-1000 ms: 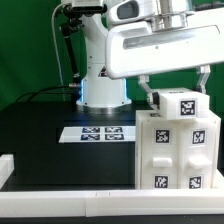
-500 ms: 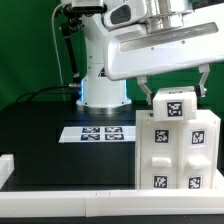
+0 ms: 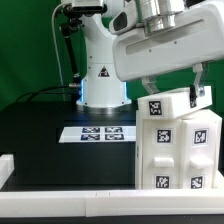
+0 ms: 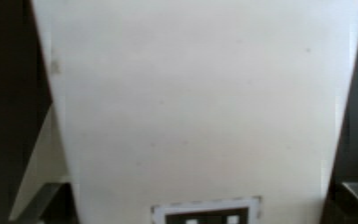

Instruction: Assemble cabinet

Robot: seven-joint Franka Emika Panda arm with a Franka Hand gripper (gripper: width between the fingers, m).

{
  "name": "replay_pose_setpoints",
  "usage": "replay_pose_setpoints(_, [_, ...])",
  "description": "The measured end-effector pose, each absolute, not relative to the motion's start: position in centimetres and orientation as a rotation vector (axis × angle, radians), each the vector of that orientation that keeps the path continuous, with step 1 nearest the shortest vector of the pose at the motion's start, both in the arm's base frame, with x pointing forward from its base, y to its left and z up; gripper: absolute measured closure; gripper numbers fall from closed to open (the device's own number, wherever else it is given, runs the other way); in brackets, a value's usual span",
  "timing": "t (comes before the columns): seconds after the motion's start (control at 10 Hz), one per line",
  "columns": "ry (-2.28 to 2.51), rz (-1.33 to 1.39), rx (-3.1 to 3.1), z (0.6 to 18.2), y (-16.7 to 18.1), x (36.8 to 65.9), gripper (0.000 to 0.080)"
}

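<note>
The white cabinet (image 3: 180, 155), with panelled fronts and several black-and-white tags, stands at the front of the exterior view's right. My gripper (image 3: 174, 92) is directly above it, with a dark finger on each side of a white tagged block (image 3: 163, 104). The block sits tilted on the cabinet's top. The gripper is shut on this block. In the wrist view the block's white face (image 4: 194, 110) fills the frame, with a tag at its near edge. The gripper (image 4: 199, 205) straddles the block, and the dark fingertips (image 4: 43, 203) show at the frame's corners.
The marker board (image 3: 97, 132) lies flat on the black table behind the cabinet. The arm's white base (image 3: 100, 92) stands behind the board. A white rail (image 3: 60, 192) runs along the table's front edge, with a white block at its left end.
The gripper has turned. The white tagged block has moved with it and now sits tilted on the cabinet's top.
</note>
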State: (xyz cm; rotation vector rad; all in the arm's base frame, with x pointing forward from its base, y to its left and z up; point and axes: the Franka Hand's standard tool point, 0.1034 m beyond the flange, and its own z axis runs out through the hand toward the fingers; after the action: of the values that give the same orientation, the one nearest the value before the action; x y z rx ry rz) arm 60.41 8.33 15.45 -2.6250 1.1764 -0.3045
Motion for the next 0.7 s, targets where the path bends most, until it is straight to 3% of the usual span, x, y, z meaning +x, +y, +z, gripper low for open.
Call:
replay_pose_setpoints(0.3, [1.649, -0.249, -2.28, 15.55, 8.38, 60.19, 0.0242])
replay_pose_setpoints(0.7, [1.923, -0.155, -1.985, 15.58, 7.99, 60.15, 0.0241])
